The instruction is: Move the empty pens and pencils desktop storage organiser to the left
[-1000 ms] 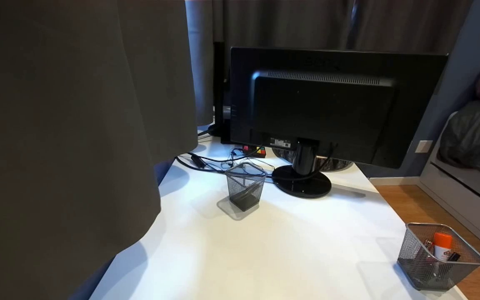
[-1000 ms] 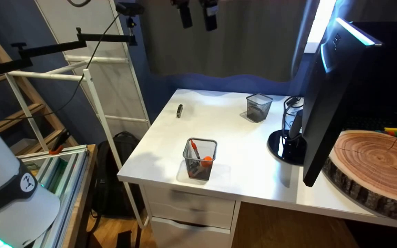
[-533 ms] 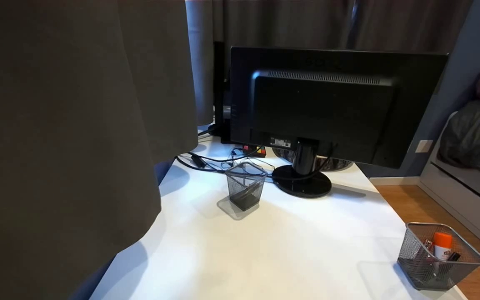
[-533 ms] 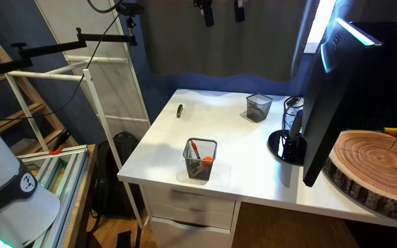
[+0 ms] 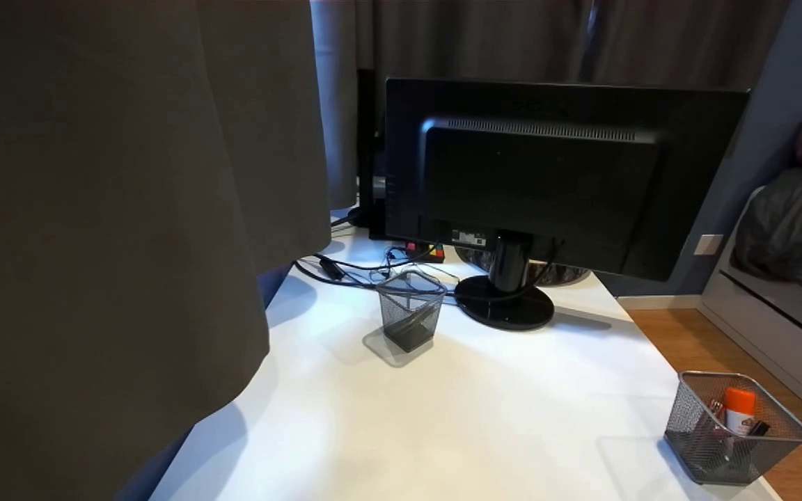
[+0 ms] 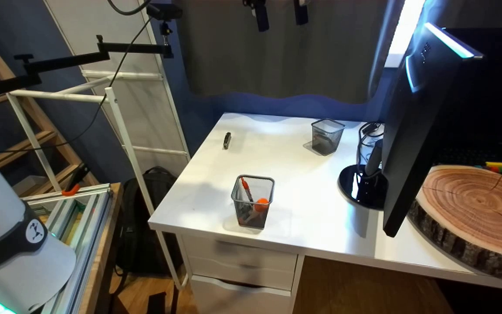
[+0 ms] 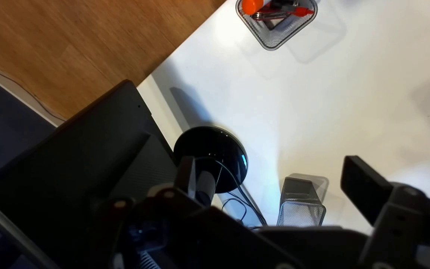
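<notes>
"Where does the job stand?"

"At the approach, I'd say. In an exterior view the hand (image 6: pixel 282 28) hangs at the top middle of the frame, its fingers (image 7: pixel 364 186) apart, nothing between them."

"And the thing to shift?"

"Most likely the mesh organiser (image 6: pixel 327 144), upright on the surface (image 6: pixel 268 152), a little right of the centre of that frame, near the monitor (image 6: pixel 425 109). The fuller organiser (image 6: pixel 242 213) stands lower down, mid-frame."

"Is ours truly empty?"

"Can't tell. Something dark shows low through its mesh."

"Next move?"

"Go down over it, straddle the rim, bring the fingers together, then carry. Which way 'left' runs, the pictures don't settle."

"What does the wrist view add?"

"It sets our organiser low and right of centre, between the fingers as seen but well below them. It lacks the ringed wooden slab (image 6: pixel 473 209), plain at the right of an exterior view."

"And the glue stick (image 5: pixel 740 412)?"

"Its white body stands out in an exterior view; the wrist view, cropping it at the top edge, gives mainly orange cap."
</notes>
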Tool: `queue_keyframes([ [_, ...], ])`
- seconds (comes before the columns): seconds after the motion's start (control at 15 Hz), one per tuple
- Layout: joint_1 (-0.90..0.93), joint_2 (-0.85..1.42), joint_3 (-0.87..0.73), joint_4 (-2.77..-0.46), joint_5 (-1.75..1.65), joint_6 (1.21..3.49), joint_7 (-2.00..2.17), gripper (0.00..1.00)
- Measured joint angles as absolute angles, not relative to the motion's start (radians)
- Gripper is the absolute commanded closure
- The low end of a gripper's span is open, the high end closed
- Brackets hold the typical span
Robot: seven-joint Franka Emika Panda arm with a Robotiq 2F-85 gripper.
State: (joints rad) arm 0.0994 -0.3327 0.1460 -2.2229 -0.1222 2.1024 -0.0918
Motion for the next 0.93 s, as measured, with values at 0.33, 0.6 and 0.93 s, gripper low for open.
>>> queue_keyframes([
  [0.33,0.100,-0.329,0.144,-2.221,-0.120,2.094,-0.099,0.00],
  [0.6,0.109,-0.269,0.097,-2.189,-0.081,2.003,-0.267,0.00],
  [0.93,0.098,-0.075,0.045,-2.057,-0.095,1.932,-0.471,0.00],
])
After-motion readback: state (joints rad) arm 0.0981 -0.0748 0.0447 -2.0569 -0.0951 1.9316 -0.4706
